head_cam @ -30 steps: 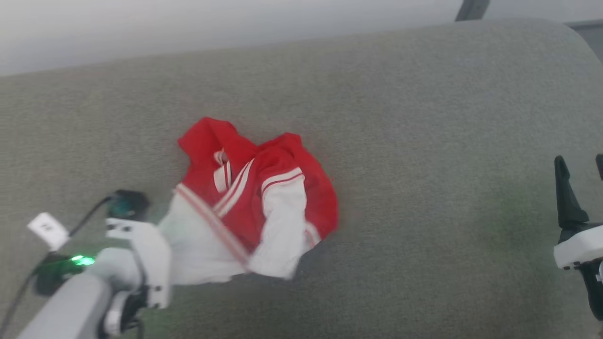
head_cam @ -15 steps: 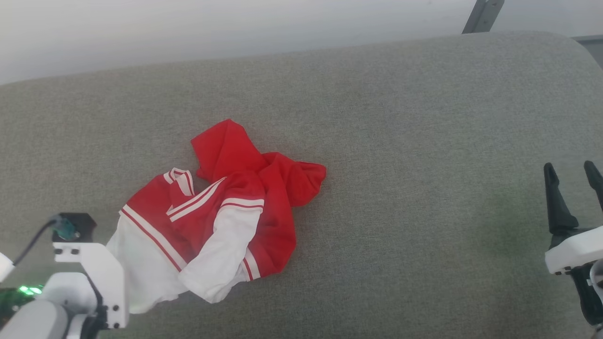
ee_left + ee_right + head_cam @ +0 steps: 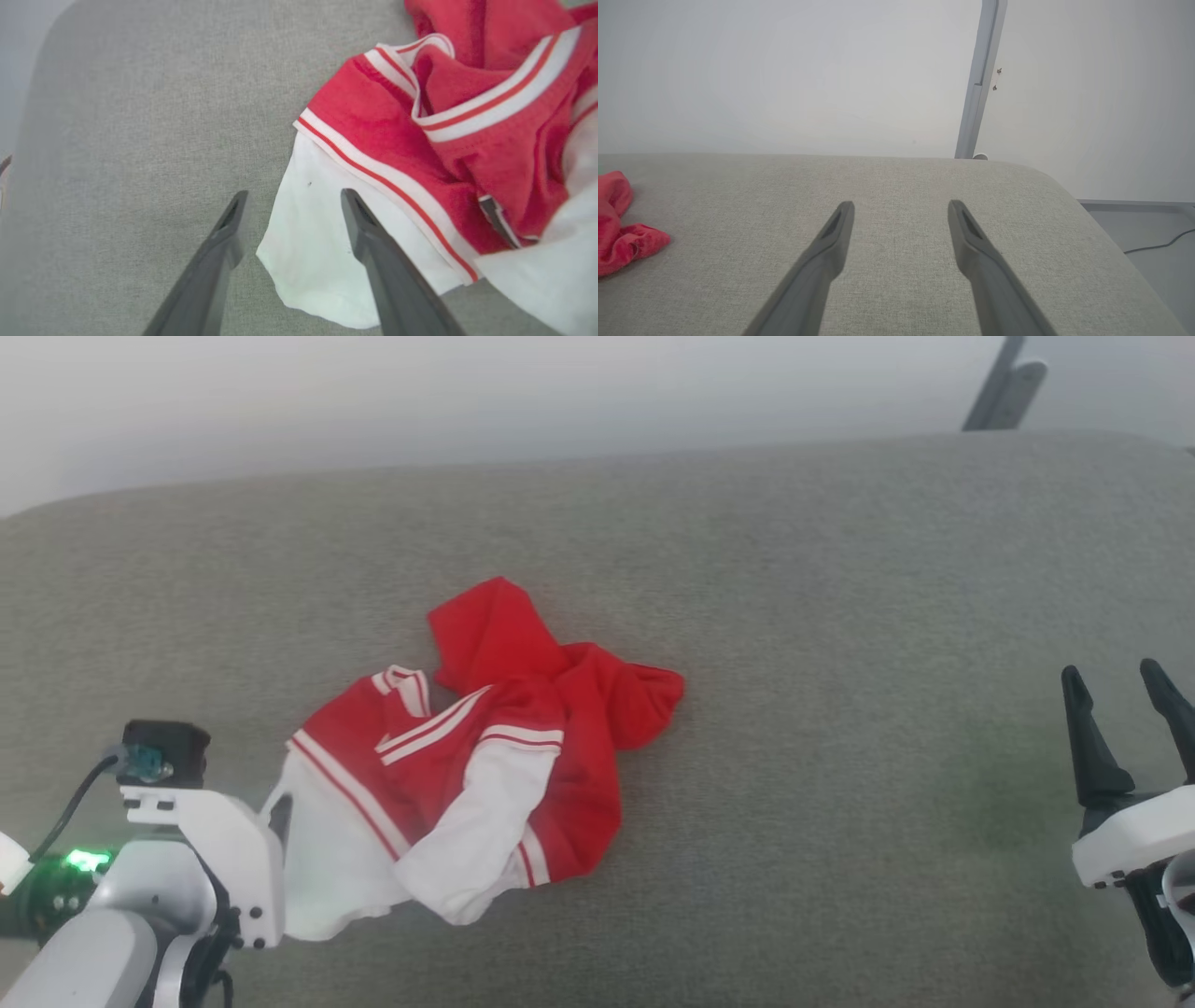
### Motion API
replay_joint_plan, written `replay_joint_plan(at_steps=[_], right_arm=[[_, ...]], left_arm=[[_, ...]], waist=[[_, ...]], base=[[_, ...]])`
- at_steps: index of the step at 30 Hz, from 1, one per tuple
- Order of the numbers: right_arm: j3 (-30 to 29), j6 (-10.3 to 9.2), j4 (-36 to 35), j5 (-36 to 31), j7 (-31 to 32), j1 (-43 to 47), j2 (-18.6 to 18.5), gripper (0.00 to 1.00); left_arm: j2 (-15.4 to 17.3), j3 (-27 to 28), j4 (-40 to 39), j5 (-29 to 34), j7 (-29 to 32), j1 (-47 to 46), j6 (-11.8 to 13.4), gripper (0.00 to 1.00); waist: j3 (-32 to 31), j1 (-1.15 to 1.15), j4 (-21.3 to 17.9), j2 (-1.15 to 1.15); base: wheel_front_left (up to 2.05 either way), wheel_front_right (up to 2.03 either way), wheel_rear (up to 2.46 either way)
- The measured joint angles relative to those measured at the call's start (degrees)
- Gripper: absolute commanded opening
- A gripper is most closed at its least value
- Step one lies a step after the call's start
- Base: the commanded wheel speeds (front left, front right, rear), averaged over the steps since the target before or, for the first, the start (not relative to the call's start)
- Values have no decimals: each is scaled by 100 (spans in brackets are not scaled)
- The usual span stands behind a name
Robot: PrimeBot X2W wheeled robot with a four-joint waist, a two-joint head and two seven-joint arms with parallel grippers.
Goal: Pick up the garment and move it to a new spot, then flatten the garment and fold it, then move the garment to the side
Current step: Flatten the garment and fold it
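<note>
Grey woven fabric covers the surface (image 3: 840,616) under everything. At the left, the left jaws stand wide apart with nothing clamped. In the left wrist view one dark finger (image 3: 227,233) is over bare fabric. The other finger (image 3: 369,233) crosses the white panel of the garment (image 3: 420,140), so that panel's loose corner lies in the gap between them. Whether the fingertips touch the cloth I cannot tell. In the head view a green light (image 3: 84,859) glows on that arm, just left of its white bracket (image 3: 224,859).

Ahead and to the right of the left jaws the garment lies crumpled on the surface. Its white panel is nearest them, the red body with red-and-white stripe trim is farther on, and a red fold forms the end farthest from them. It lies well apart from the right jaws, off to their left.

The right jaws are also spread wide and hold nothing, with both dark fingers (image 3: 836,242) over bare fabric. Beyond them, past the surface's rounded far edge, a grey post (image 3: 980,79) rises against a pale wall. To their right a dark cable (image 3: 1157,246) lies on the floor.
</note>
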Motion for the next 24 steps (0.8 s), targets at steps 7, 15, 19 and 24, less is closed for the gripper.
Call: replay_joint_plan(at_steps=[7,15,19,24], right_arm=[[31,0,-111,-45,103,40,-10,100],[97,0,-238,-94,165,-21,7,100],[93,0,-275,-92,155,-37,2,100],[59,0,-269,-85,114,-41,8,100]], left_arm=[[-136,-265,-630,89,-190,-96,-158,100],[-339,-918,-1180,235,467,-333,-293,100],[-445,-1182,-1159,281,791,-422,-300,100],[-519,-1282,-913,233,1022,-461,-277,100]], waist=[[-105,0,262,0],[-68,0,281,0],[6,0,198,0],[104,0,63,0]], base=[[0,0,0],[0,0,0],[0,0,0],[0,0,0]])
